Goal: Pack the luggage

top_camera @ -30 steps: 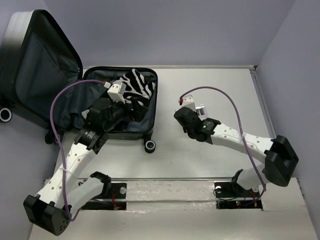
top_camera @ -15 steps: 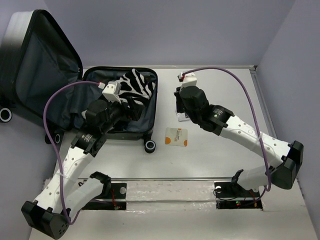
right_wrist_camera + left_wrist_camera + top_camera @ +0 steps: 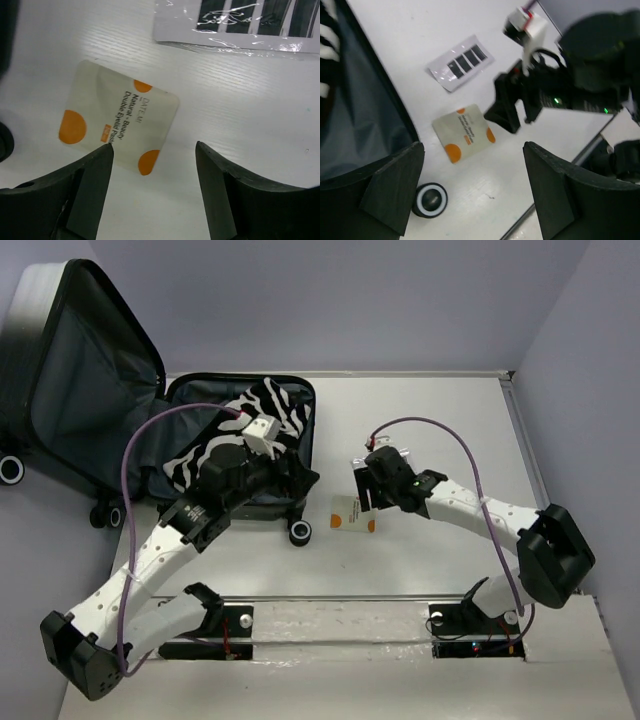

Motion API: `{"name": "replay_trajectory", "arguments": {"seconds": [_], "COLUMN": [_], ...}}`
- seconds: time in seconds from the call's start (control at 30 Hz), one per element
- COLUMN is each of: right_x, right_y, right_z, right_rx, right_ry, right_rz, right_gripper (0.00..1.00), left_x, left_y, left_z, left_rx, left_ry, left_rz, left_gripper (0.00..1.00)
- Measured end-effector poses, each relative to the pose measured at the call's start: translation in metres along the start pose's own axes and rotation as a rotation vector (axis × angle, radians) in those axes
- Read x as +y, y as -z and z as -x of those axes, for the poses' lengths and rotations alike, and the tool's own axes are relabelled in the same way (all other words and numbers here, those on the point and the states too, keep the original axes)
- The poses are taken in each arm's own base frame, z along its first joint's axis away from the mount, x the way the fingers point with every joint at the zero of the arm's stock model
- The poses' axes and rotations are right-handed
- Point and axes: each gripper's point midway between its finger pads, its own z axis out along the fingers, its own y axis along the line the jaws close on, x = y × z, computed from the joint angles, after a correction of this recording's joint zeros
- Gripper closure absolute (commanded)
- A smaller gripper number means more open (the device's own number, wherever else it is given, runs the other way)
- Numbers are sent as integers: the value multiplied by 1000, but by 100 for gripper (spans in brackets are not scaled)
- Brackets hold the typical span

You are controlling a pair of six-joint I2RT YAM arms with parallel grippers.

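The luggage [image 3: 175, 425] lies open at the left, lid [image 3: 70, 380] tipped back, with a zebra-striped cloth [image 3: 272, 405] on its dark lining [image 3: 360, 130]. A cream sachet [image 3: 352, 513] with orange dots lies flat on the table just right of the case's wheel [image 3: 299, 531]. My right gripper [image 3: 362, 490] hovers open over that sachet [image 3: 117, 122], whose lower corner shows between the fingers, untouched. My left gripper [image 3: 298, 478] stands open at the case's right rim, nothing between its fingers [image 3: 395, 190]; its view shows the sachet [image 3: 464, 132] and the right gripper [image 3: 512, 107].
A clear packet with black strips [image 3: 235, 20] lies on the table just beyond the sachet, also in the left wrist view as the striped packet [image 3: 460, 62]. A case wheel [image 3: 431, 199] sits close below the left fingers. Walls close the table at back and right.
My right gripper has opened and come down toward me over the sachet. The left arm swung right, from inside the case to its right rim. The sachet lies where it was half a second ago.
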Motion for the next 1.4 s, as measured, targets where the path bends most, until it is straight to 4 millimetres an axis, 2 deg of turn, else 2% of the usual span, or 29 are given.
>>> {"name": "replay_trajectory", "arguments": {"seconds": [0.03,0.07,0.13,0.2,0.27,0.4,0.5,0.6,0.83,0.93,1.13,1.4], "right_x": [-6,-14,-15,-14,-13,-13,-13,-15,-17,-17,-15,-8], "right_y": [-3,-9,-19,-34,-45,-61,-63,-66,-76,-76,-77,-77], "right_z": [-2,-1,2,0,-7,-20,-15,-11,-13,-13,-13,-13], "right_rx": [13,24,26,45,73,131,117,105,103,102,93,86], "right_ry": [-16,-41,-64,-77,-75,-81,-94,-106,-127,-132,-145,-166], "right_rz": [-3,-10,16,48,65,104,120,128,142,151,172,221], "right_gripper": [25,25,24,25,27,33,37,38,43,46,47,50], "left_x": [-14,-20,-39,-49,-51,-50,-44,-31,-4,3,5,8], "left_y": [-3,-3,-3,-3,-7,-24,-36,-51,-81,-91,-108,-118], "left_z": [-13,-18,-33,-43,-58,-122,-166,-188,-226,-236,-240,-242], "left_rx": [39,55,89,104,123,246,341,370,416,429,419,400], "left_ry": [-1,-1,12,30,48,64,48,44,-3,-23,-39,-52], "left_rz": [-29,-38,-63,-64,-37,55,133,213,358,396,428,444], "left_gripper": [11,12,14,17,18,20,22,23,22,22,24,27]}}
